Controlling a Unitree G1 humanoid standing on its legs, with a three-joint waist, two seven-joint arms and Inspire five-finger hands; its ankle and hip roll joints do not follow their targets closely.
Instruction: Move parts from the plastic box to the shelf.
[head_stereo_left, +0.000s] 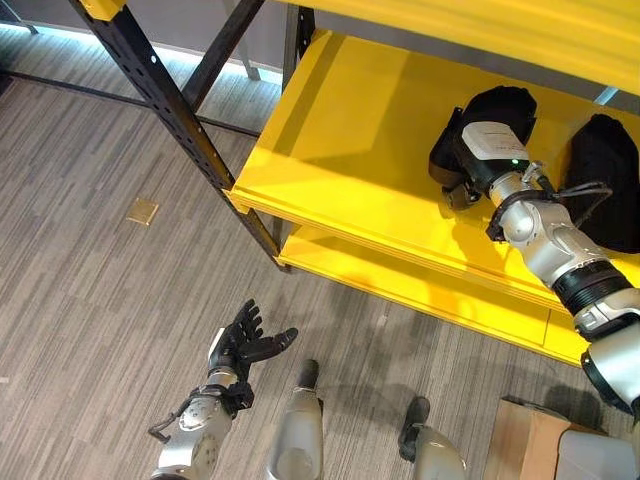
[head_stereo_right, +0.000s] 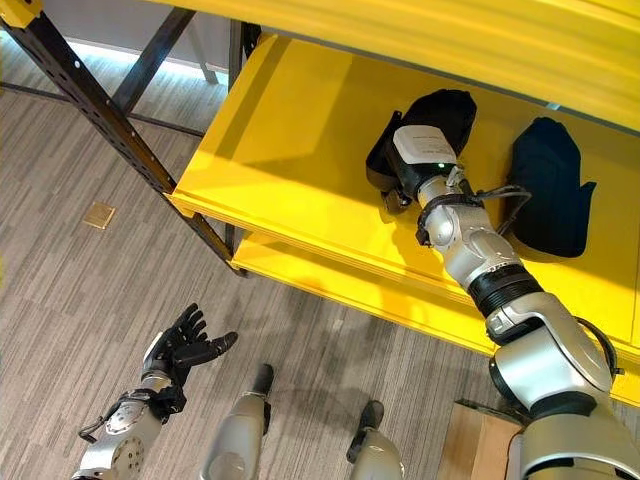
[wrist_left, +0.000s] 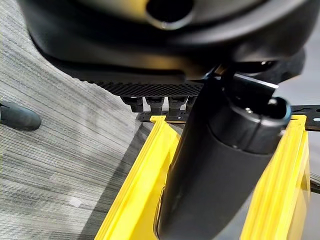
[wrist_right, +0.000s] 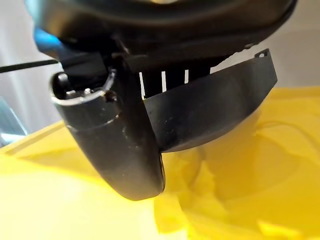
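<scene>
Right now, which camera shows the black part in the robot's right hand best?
The right eye view: the part lies whole on the yellow shelf, with the right hand on it. The left eye view shows the same, nearer its edge. The right wrist view shows just a curved black piece pinched by the thumb. The left hand hangs open.

You see the right hand (head_stereo_right: 395, 165) at upper centre of the frame, reaching onto the yellow shelf (head_stereo_right: 290, 150) against a black part (head_stereo_right: 445, 112); its fingers are hidden. A second black part (head_stereo_right: 548, 185) lies to the right. The left hand (head_stereo_right: 183, 345), lower left, hangs open-fingered over the floor (head_stereo_right: 60, 300)
</scene>
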